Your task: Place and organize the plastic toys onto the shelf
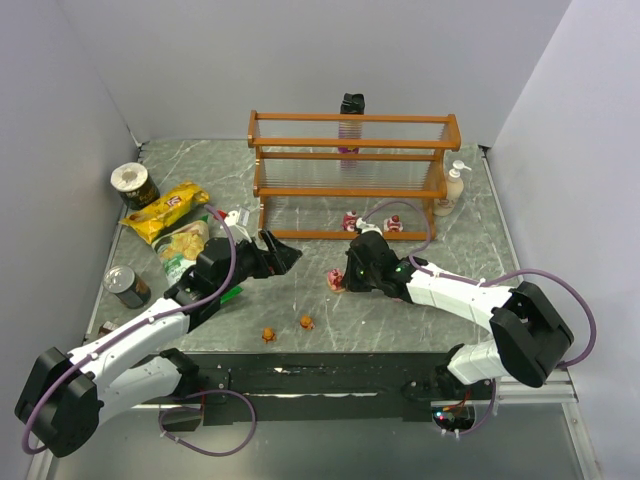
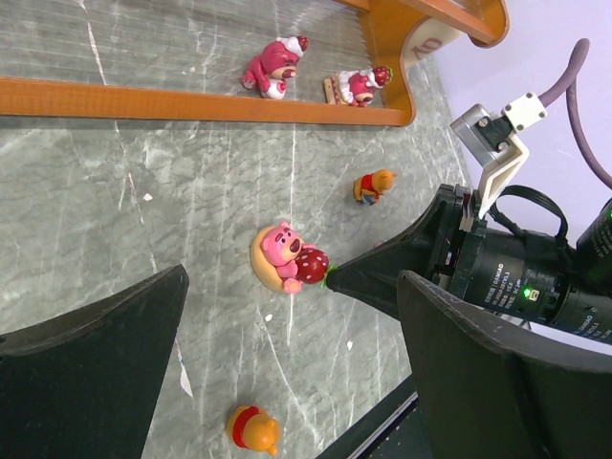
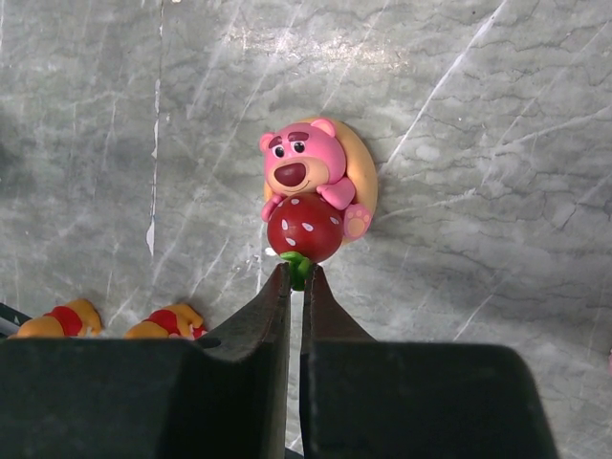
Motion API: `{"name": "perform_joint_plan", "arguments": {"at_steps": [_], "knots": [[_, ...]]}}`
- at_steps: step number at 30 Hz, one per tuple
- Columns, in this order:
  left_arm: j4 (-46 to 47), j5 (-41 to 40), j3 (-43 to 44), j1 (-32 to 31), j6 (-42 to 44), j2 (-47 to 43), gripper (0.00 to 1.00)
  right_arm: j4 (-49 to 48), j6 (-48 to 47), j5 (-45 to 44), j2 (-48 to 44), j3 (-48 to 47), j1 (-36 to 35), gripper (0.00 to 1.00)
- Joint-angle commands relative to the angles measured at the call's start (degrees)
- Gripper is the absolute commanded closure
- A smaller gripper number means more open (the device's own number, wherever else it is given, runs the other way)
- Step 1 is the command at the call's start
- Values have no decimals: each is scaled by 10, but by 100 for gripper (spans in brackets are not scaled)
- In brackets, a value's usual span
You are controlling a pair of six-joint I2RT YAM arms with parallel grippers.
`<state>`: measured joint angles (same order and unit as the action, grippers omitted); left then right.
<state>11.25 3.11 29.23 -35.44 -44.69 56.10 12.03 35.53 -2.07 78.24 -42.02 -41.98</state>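
A pink bear toy [image 3: 308, 172] hugging a red strawberry lies on the table in front of the shelf [image 1: 350, 175]. My right gripper [image 3: 296, 274] is shut on the strawberry's green stem [image 3: 297, 265]; the same toy [image 1: 335, 280] shows in the top view. My left gripper [image 1: 280, 253] hangs open to its left, its wide black fingers [image 2: 96, 354] apart over the table with nothing between them. Two pink toys [image 1: 350, 221] [image 1: 393, 223] stand on the shelf's bottom tier. Two orange toys [image 1: 269, 335] [image 1: 306, 322] lie near the front edge.
Two chip bags [image 1: 165, 210] [image 1: 185, 245] and two cans [image 1: 135, 185] [image 1: 127, 287] sit at the left. A pump bottle [image 1: 455, 188] stands by the shelf's right end, and a dark bottle [image 1: 352, 105] behind the shelf. Walls close in on both sides.
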Motion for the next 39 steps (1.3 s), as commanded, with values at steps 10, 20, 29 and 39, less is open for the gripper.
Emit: {"name": "perform_joint_plan", "arguments": {"at_steps": [10, 20, 29, 39], "knots": [[7, -14, -4, 2, 4, -10, 4, -106, -17, 17, -26, -5, 0, 100], [-8, -29, -3, 2, 1, -23, 4, -168, -18, 27, -27, -7, -1, 100], [-57, -118, -3, 1, -16, -65, 4, -223, -21, -12, 29, -62, -2, 100], [-67, -165, -18, 2, -25, -105, 4, -295, -31, -65, 143, -144, -2, 100]]}}
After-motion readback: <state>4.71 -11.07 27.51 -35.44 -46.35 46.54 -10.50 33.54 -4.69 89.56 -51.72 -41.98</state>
